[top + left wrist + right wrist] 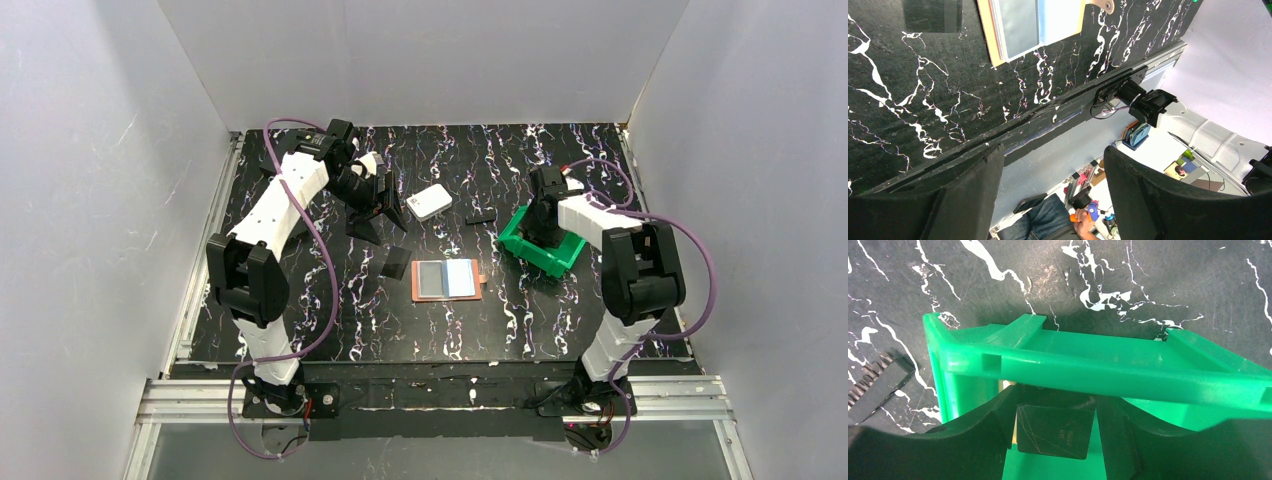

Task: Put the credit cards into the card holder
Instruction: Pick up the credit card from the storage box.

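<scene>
- The card holder (448, 280) lies open and flat mid-worktop (520, 330); its grey and light-blue panels look bare, so I judge that no card is stowed yet.
- A loose dark card (395, 262) rests just beside the holder's left edge.
- The right end effector (1058, 410) reaches into the green bin (565, 262), its fingers apart either side of the bin card (1055, 432); I cannot tell whether they grip it.
- The left end effector (1053, 150) hangs with fingers apart, holding nothing.
- Both cards are left to insert.
</scene>
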